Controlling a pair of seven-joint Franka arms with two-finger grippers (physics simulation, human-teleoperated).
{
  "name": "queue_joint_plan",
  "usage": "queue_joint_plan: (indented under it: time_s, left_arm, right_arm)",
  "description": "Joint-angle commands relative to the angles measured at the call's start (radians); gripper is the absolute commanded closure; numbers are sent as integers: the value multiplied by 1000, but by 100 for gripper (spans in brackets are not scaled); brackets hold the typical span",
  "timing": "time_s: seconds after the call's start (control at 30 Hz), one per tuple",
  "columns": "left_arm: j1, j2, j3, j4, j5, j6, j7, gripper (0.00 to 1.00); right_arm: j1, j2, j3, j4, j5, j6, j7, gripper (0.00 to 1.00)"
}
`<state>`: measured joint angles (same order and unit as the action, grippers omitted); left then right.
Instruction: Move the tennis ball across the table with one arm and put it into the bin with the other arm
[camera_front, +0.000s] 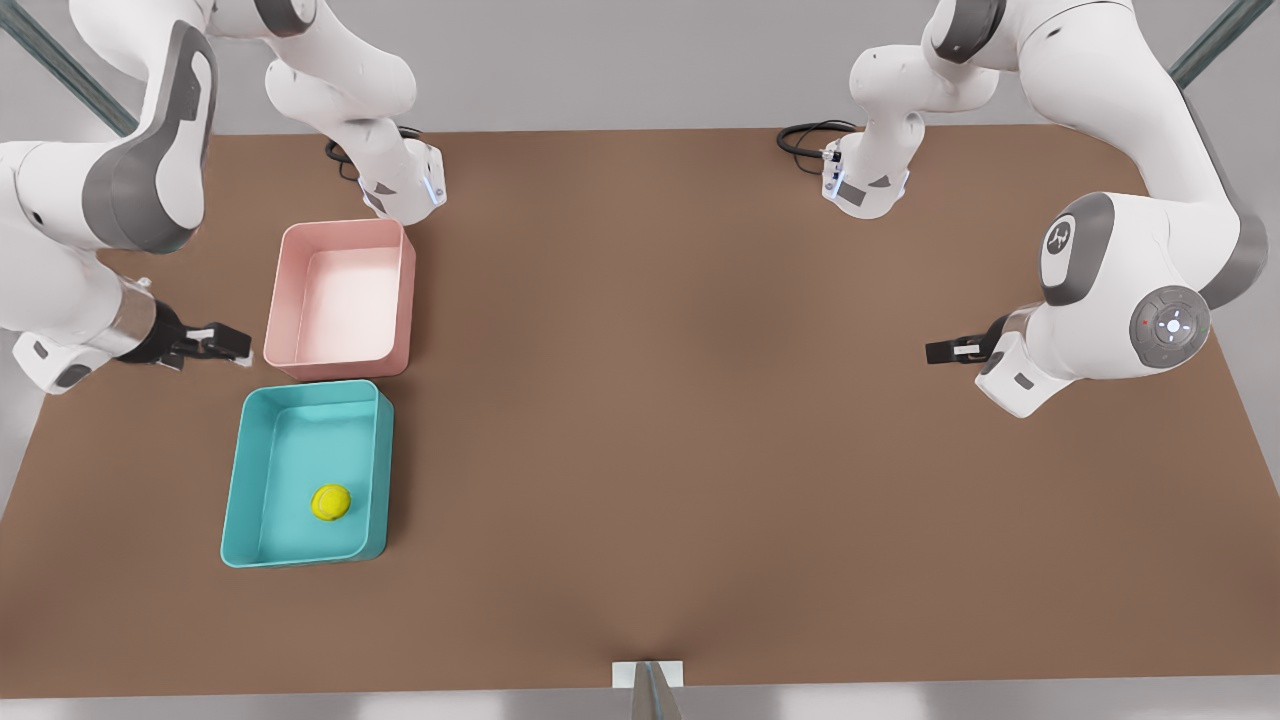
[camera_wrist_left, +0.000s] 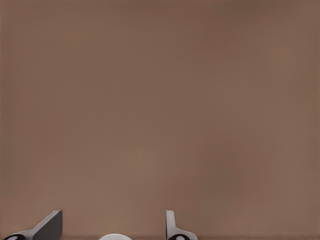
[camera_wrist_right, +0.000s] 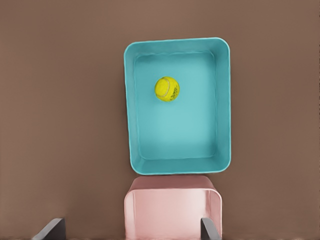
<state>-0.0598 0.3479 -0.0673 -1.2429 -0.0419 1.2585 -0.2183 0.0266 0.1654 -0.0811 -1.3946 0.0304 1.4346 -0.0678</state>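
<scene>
Showing a brown matte desk (camera_front: 700, 450), seen bare in the left wrist view (camera_wrist_left: 160, 100) and around both tubs in the right wrist view (camera_wrist_right: 60, 100).

Carrying two low-walled tubs toward the front view's left, set end to end: a teal bin (camera_front: 232, 480) (camera_wrist_right: 129, 110) nearer the camera, and a slightly smaller pink tub (camera_front: 408, 290) (camera_wrist_right: 170, 185) just beyond it. Lying very close together; cannot tell whether touching.

Hovering at the front view's left, just beside the pink tub's outer wall: right end effector (camera_front: 235, 345) (camera_wrist_right: 132, 222), released, fingers spread wide and grasping nothing. Looking down on both tubs from that wrist.

Waiting at the front view's right, well apart from the tubs, above bare desk: left end effector (camera_front: 940, 352) (camera_wrist_left: 113, 215), likewise released, fingers apart with nothing between them.

Resting on the floor of the teal bin, nearer the end away from the pink tub and clear of the walls: yellow-green tennis ball (camera_front: 331, 502) (camera_wrist_right: 167, 89), pale seam visible, untouched by either end effector.
</scene>
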Motion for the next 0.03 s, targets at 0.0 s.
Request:
queue_joint_plan:
  time_s: [0.0]
  left_arm:
    - [0, -1, 0, 0, 0, -1, -3, 0]
  right_arm:
    - [0, -17, 4, -14, -15, -108, 135, 0]
